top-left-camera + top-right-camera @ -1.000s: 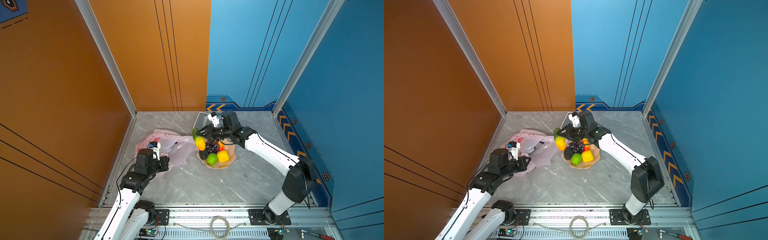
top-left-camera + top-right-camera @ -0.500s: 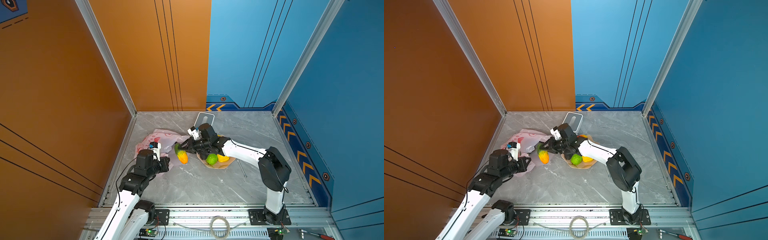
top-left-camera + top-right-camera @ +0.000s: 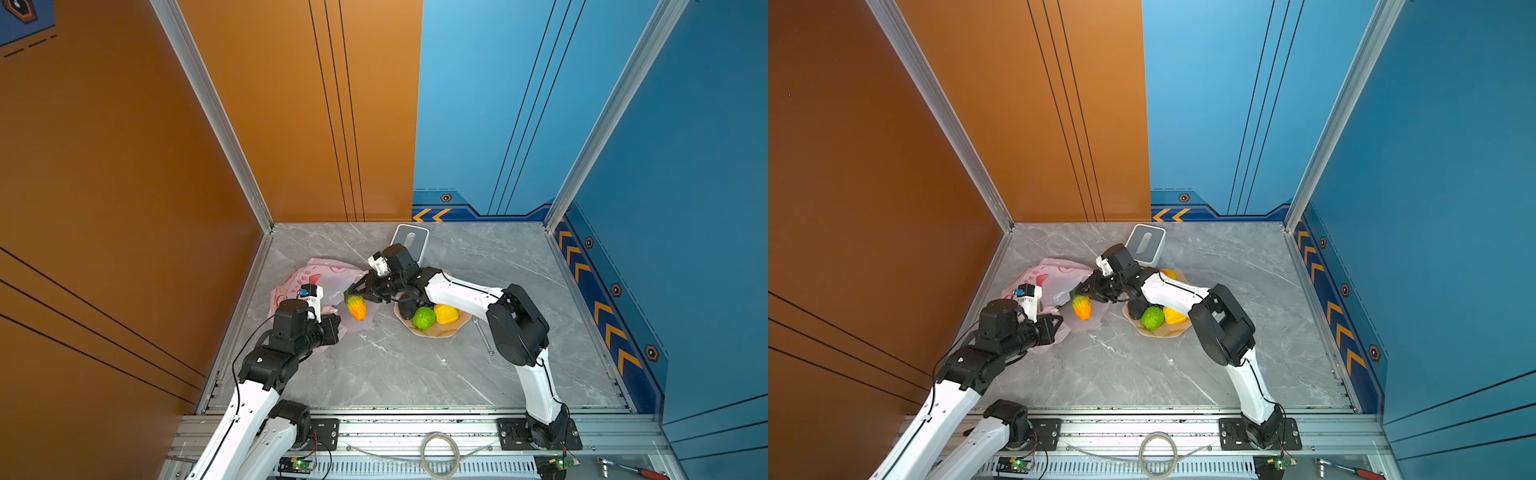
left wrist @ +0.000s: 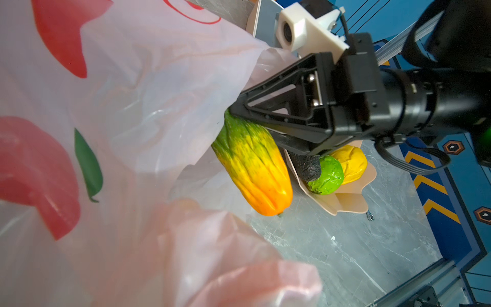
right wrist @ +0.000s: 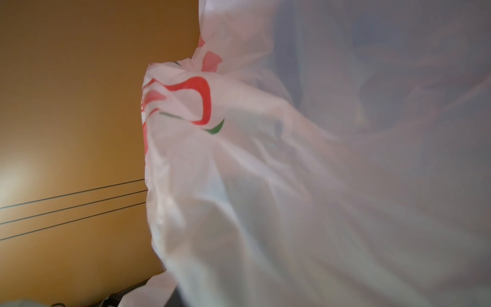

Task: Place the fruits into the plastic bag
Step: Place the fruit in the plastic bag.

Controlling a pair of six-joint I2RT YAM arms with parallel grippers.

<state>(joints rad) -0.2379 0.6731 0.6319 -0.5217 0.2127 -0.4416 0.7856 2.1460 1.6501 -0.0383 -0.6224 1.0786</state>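
Orange fruit [image 3: 355, 306] hangs at the bag [image 3: 316, 274] mouth, over the bag's lower sheet; can't tell if it touches the plastic. Right gripper [image 3: 356, 292] is partly closed on the fruit's green end, orange end pointing down. Left gripper [image 3: 331, 326] is fully closed, pinching the bag's near edge, plastic bunched around it. Right wrist view is mostly bag. Lime fruit [image 3: 423, 318], yellow fruit [image 3: 446, 313] and avocado [image 3: 407, 307] sit on the plate [image 3: 440, 332] just beside the bag. Box [image 3: 409, 241] is behind the plate.
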